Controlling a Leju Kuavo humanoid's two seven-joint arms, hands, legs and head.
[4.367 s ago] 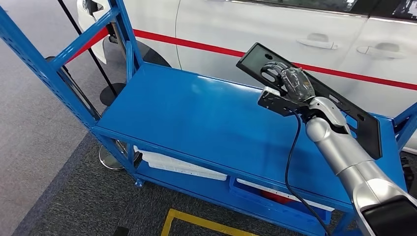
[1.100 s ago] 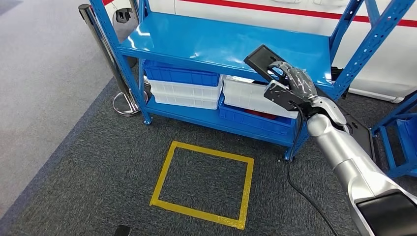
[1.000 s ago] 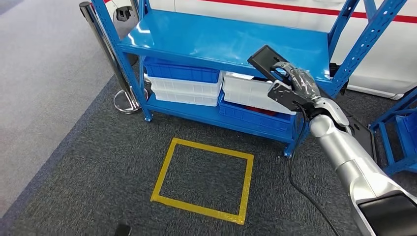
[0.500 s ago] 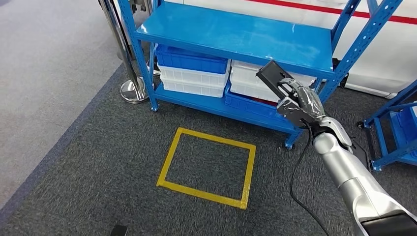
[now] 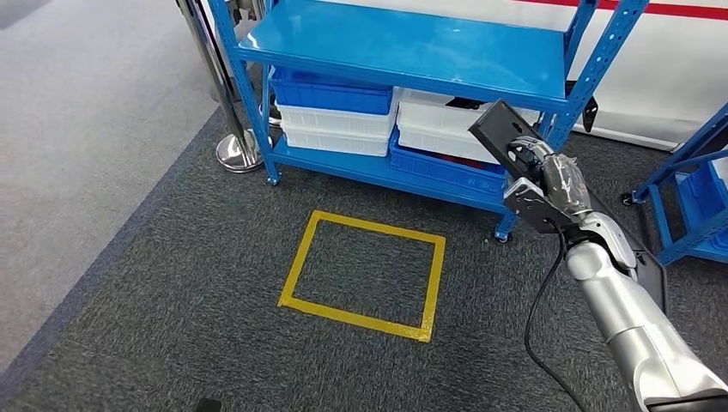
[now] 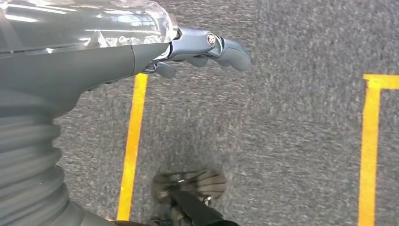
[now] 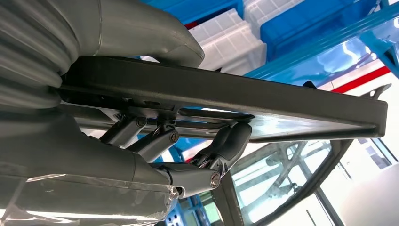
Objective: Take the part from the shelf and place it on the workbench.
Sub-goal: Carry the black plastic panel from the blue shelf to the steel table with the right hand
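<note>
In the head view my right hand [image 5: 554,182] grips the part [image 5: 495,129], a long flat black panel held tilted in the air in front of the blue shelf [image 5: 403,47]. The panel's far end sticks up past my fingers and its other end runs back along my forearm. In the right wrist view the part [image 7: 263,101] sits clamped between the thumb on one face and the dark fingers [image 7: 226,141] on the other. My left hand [image 6: 141,42] hangs over the grey carpet, fingers loosely apart, holding nothing.
White bins [image 5: 335,129] and blue bins [image 5: 446,167] fill the shelf's lower level. A yellow taped square [image 5: 298,257] marks the carpet before the shelf. A chrome stanchion base [image 5: 236,150] stands at its left post. Another blue rack [image 5: 687,197] stands at the right.
The whole picture has shifted: the camera has backed away from the shelf, which now lies farther off and higher in the picture. My right hand keeps its grip on the part.
</note>
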